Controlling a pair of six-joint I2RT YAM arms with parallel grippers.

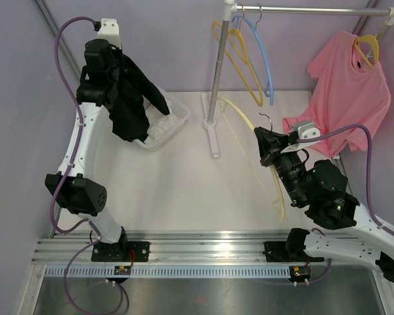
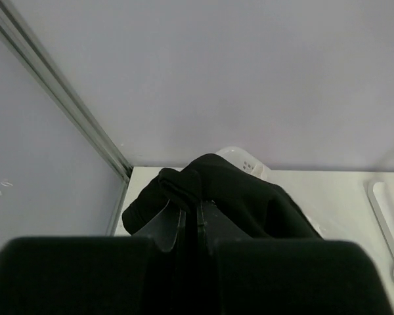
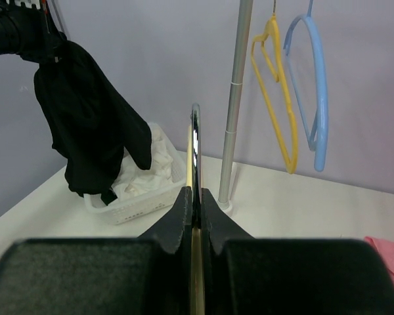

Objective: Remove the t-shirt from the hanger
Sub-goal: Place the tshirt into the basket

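My left gripper (image 1: 118, 59) is shut on a black t-shirt (image 1: 134, 98) and holds it up over the white basket (image 1: 174, 125) at the back left; the shirt hangs free of any hanger. In the left wrist view the black cloth (image 2: 236, 197) bunches round the closed fingers. My right gripper (image 1: 266, 144) is shut on a pale yellow hanger (image 1: 246, 141) with a metal hook, bare of cloth, held above the table's middle right. The right wrist view shows that hanger (image 3: 195, 151) edge-on between the closed jaws.
A metal rack pole (image 1: 217, 72) stands at the back centre, with a yellow hanger (image 1: 240, 62) and a blue hanger (image 1: 259, 56) on its rail. A pink t-shirt (image 1: 348, 92) hangs on a yellow hanger at the far right. White cloth lies in the basket (image 3: 144, 177).
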